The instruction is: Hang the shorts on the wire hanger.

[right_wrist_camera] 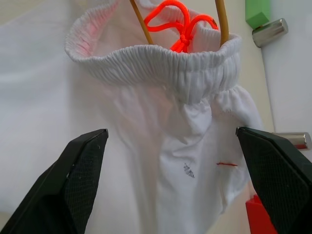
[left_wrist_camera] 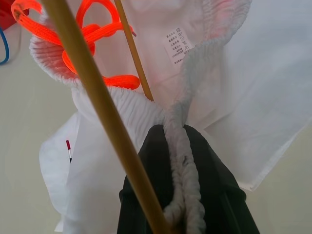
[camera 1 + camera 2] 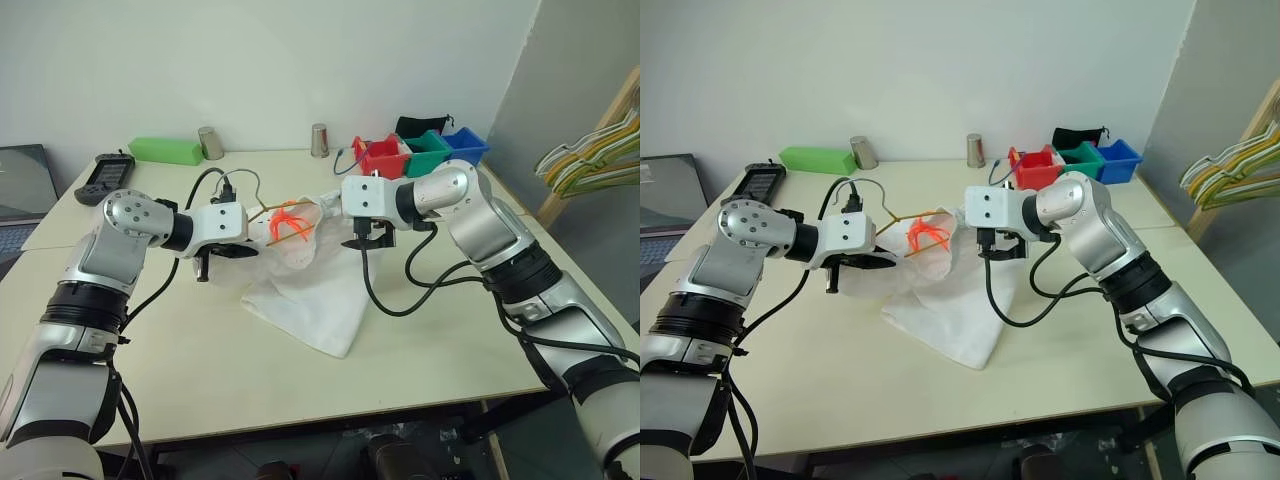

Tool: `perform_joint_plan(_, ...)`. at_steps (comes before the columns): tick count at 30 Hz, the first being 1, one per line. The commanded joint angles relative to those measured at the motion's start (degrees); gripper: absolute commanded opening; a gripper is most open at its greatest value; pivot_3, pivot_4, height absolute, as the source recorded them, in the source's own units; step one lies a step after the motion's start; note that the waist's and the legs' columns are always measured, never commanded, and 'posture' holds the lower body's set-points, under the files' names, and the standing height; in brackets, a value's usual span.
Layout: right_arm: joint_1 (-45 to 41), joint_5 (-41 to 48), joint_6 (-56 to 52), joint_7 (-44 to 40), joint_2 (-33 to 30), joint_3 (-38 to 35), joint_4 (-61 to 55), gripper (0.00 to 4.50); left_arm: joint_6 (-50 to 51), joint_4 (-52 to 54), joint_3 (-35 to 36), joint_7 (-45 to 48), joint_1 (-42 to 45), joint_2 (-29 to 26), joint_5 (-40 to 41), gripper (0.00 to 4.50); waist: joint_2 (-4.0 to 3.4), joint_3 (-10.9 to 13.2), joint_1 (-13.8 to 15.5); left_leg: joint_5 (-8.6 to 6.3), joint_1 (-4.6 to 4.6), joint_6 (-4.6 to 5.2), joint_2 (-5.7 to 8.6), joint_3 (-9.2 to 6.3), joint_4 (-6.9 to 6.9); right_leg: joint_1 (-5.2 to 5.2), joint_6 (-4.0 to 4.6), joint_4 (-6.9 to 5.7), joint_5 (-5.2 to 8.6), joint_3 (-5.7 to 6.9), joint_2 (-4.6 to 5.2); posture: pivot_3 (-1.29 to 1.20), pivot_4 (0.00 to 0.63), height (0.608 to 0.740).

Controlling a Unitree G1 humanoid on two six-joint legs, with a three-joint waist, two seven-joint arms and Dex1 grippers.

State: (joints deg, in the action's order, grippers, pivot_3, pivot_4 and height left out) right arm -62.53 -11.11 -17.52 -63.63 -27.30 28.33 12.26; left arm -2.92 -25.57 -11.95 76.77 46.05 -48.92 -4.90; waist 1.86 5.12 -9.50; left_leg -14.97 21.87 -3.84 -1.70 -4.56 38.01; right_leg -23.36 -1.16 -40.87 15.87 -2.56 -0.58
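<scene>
The white shorts hang crumpled from mid-table height, their lower part resting on the table. An orange drawstring shows at the waistband. The yellow-orange wire hanger passes through the waistband opening, and its silver hook rises beside my left gripper. That gripper is shut on the elastic waistband, with the hanger wire running just beside its fingers. My right gripper is open, its fingers spread wide just short of the waistband's other side, holding nothing.
Red, green and blue bins stand at the back right. Two metal cylinders, a green box and a black device line the back. A bunch of hangers hangs off to the right.
</scene>
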Motion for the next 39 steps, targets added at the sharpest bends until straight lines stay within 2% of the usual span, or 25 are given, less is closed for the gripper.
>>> perform_joint_plan(1,-1.1,1.8,-0.4,-5.7,-3.7,-2.1,-5.0,4.48,-1.0,2.0,0.5,0.4,0.2,-1.0,0.3,0.04,0.00,0.0,0.1,0.00,0.00,0.00,0.00,-0.01,0.00,0.00,0.00,0.00,0.00,0.00,0.00,-0.08,0.000,0.740)
perform_joint_plan(4,-1.6,2.6,-1.1,-7.0,-4.2,-2.5,-5.2,4.48,-1.2,2.1,0.5,0.5,0.2,-1.1,0.3,0.04,0.00,0.0,0.1,0.00,0.00,0.00,0.02,-0.01,0.00,0.01,0.00,0.02,0.00,0.01,0.02,-0.08,0.000,0.740)
perform_joint_plan(8,-4.4,0.3,0.8,-2.1,-1.5,-3.0,0.1,4.48,-1.3,2.5,0.5,0.6,0.2,-0.9,0.2,0.04,-0.02,0.0,-0.1,0.01,-0.06,0.01,0.01,0.01,0.00,0.02,0.00,-0.04,0.00,-0.01,0.01,-0.08,0.000,0.740)
perform_joint_plan(19,-4.4,-6.3,7.2,0.0,2.1,2.6,10.7,4.48,-0.5,3.4,0.4,0.3,1.0,-0.3,0.3,0.04,-0.01,0.0,0.1,0.01,-0.04,0.02,0.02,-0.01,-0.03,0.03,0.05,-0.01,0.02,0.01,0.02,-0.06,0.000,0.740)
perform_joint_plan(27,-7.7,-11.8,14.5,6.0,5.0,4.4,23.9,4.48,0.3,4.7,0.6,-0.2,0.9,0.0,0.4,0.04,-0.01,0.0,0.1,0.02,-0.05,0.02,0.02,-0.01,-0.03,0.03,0.06,-0.03,0.02,0.00,0.02,-0.05,0.000,0.740)
perform_joint_plan(30,-8.6,-12.2,16.1,6.7,5.9,3.9,26.3,3.95,0.2,5.0,0.6,-0.5,0.4,0.0,0.3,0.04,-0.01,0.0,0.1,0.02,-0.05,0.02,0.02,0.00,-0.03,0.03,0.06,-0.01,0.02,0.00,0.02,-0.05,0.000,0.740)
perform_joint_plan(39,-8.8,-13.2,18.2,5.9,5.9,3.7,26.1,1.95,-0.9,4.4,0.2,-1.6,0.0,-0.5,-1.0,0.04,-0.01,0.0,0.2,0.02,-0.05,0.02,0.02,-0.02,-0.03,0.03,0.06,-0.02,0.02,0.00,0.02,-0.05,0.000,0.740)
